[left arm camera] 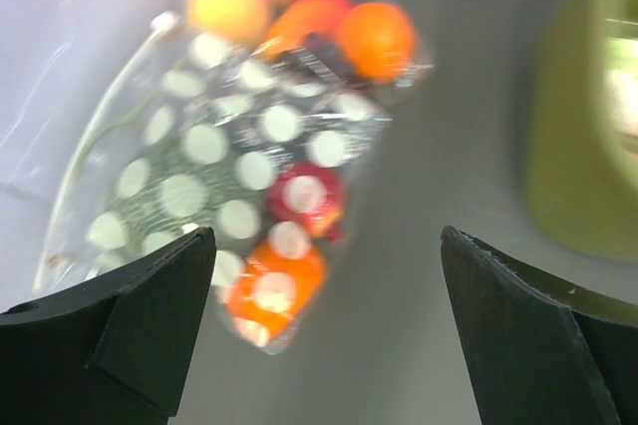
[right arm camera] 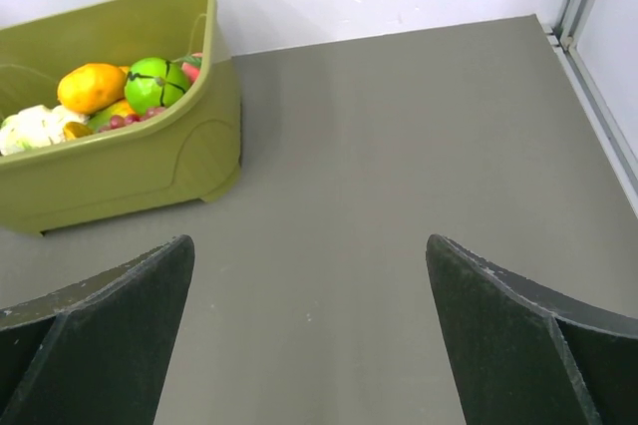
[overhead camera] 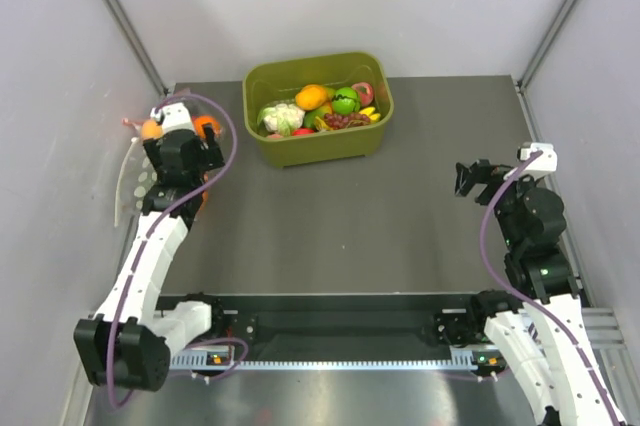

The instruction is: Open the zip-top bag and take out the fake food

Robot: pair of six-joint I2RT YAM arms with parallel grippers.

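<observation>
The zip-top bag (left arm camera: 199, 171), clear with white dots, lies on the table against the left wall; it also shows in the top view (overhead camera: 132, 181). Inside it I see a red fruit (left arm camera: 304, 198), an orange fruit (left arm camera: 274, 285) and a dark greenish shape (left arm camera: 164, 208) behind the dots. My left gripper (left arm camera: 326, 245) is open and empty above the bag's near right corner, not touching it; in the top view the left gripper (overhead camera: 185, 161) hides much of the bag. My right gripper (overhead camera: 468, 178) is open and empty over bare table, and shows so in its wrist view (right arm camera: 309, 255).
A smaller dotless bag (left arm camera: 329, 16) with orange, yellow, red fruit and dark grapes lies just beyond the dotted bag. The green tub (overhead camera: 318, 141) with cauliflower, striped watermelon and other toy food stands at the back middle. The left wall (overhead camera: 60, 146) is close to the left arm.
</observation>
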